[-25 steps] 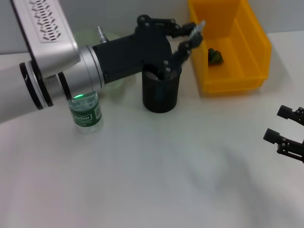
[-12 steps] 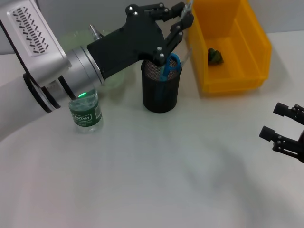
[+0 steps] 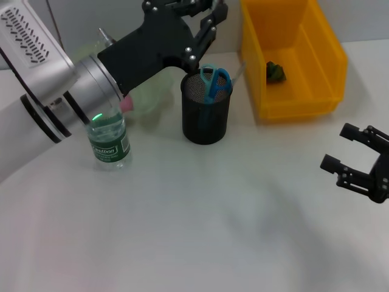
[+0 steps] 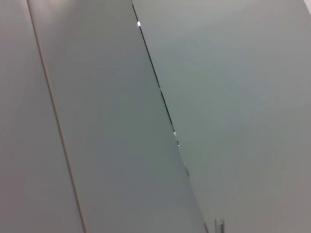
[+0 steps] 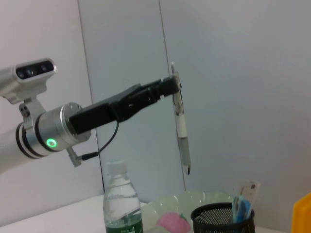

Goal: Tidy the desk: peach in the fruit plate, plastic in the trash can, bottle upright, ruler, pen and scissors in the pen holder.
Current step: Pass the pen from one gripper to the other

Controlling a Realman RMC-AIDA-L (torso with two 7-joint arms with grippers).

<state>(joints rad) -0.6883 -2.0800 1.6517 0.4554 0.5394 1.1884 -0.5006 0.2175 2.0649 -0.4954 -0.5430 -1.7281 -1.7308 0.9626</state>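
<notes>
I've got the left gripper [image 5: 172, 87] clamped on the pen [image 5: 181, 125], which hangs upright above the pen holder [image 3: 206, 113]; scissors [image 3: 215, 82] sit inside it, and my right gripper [image 3: 358, 159] hovers spread wide well right of it

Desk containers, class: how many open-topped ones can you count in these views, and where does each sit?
3: the black mesh pen holder mid-desk, the yellow bin to its right, the green fruit plate left, partly hidden by the left arm.
</notes>
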